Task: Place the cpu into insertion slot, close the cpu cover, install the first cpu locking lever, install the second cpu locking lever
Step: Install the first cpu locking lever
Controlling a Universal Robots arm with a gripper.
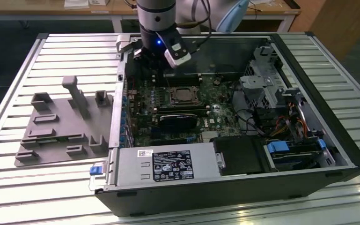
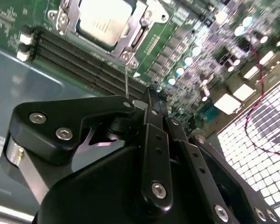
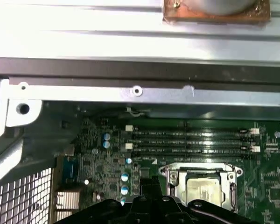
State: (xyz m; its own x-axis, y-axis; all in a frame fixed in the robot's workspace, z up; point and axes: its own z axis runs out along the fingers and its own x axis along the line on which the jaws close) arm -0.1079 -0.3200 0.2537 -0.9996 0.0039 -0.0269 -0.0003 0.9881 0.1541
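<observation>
The cpu (image 2: 105,21) lies seated in the slot (image 3: 234,186), cover (image 3: 196,168) flat around it, mid-board in the case (image 1: 242,187); the end effector (image 2: 151,95) hangs above the memory slots (image 3: 191,142) just beside; it is fully shut, on nothing.

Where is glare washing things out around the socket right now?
First wrist view: the table slats are blown white, the cpu shines pale. Second wrist view: glare floods the vent grille. Exterior view: the motherboard sits in shade.
</observation>
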